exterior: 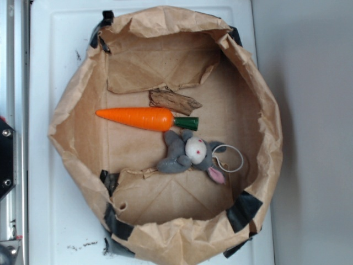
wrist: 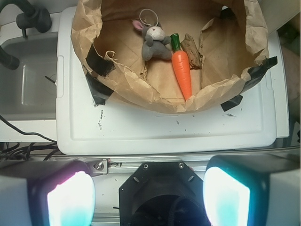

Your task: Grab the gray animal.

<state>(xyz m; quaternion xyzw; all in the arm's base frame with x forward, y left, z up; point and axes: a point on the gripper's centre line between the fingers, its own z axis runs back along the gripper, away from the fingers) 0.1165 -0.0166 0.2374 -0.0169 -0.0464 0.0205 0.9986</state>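
The gray animal (exterior: 187, 154) is a small plush bunny with a white face, a pink inner ear and a thin white loop string. It lies on the floor of a brown paper bin (exterior: 77, 116), just below the green end of an orange carrot (exterior: 140, 118). In the wrist view the gray animal (wrist: 154, 40) lies at the top, left of the carrot (wrist: 181, 71). My gripper (wrist: 148, 195) hangs far back from the bin, over the robot base. It is open, with nothing between its fingers (wrist: 70, 200). The exterior view does not show the gripper.
A piece of brown bark (exterior: 174, 101) lies above the carrot. The bin's crumpled walls are held with black tape (exterior: 245, 210) and it rests on a white plastic lid (wrist: 164, 132). A grey sink basin (wrist: 26, 82) and black cables lie at the left in the wrist view.
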